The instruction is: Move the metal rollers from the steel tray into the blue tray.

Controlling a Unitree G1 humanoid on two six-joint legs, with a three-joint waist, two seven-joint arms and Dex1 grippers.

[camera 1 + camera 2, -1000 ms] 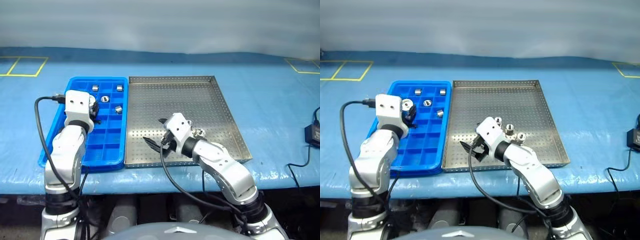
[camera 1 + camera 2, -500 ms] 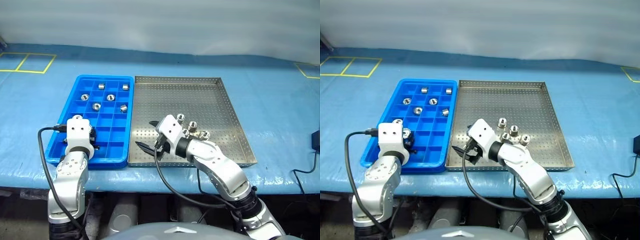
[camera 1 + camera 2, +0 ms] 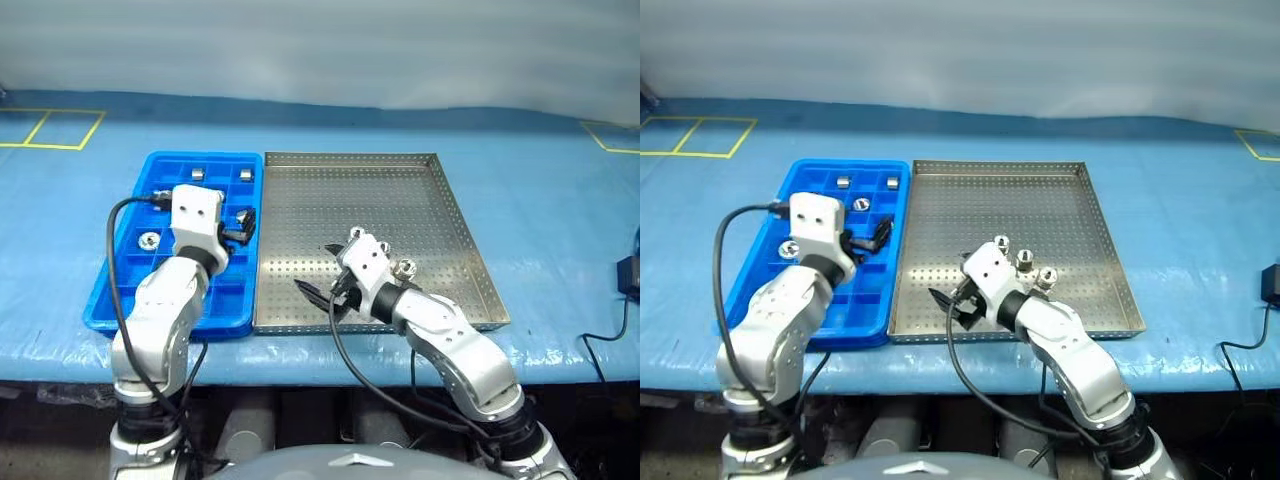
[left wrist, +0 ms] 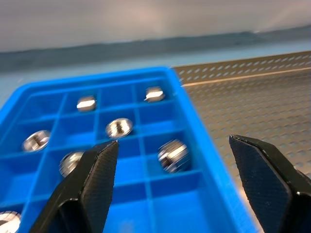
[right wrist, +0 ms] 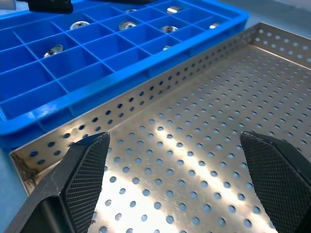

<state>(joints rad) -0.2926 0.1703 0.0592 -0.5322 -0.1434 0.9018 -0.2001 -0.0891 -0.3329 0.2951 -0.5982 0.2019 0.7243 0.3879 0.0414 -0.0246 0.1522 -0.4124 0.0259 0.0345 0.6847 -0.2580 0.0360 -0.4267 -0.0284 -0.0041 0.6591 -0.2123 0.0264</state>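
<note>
While both grippers' fingers gape empty, steel tray (image 3: 400,200) floor (far half) lies bare.

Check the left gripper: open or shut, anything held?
Open, holding nothing. In the left wrist view its fingers stand wide apart over the blue tray, with only tray cells and rollers lying between them.

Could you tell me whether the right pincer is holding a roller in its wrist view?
No, the right pincer stands open over the steel tray with nothing between its fingers.
</note>
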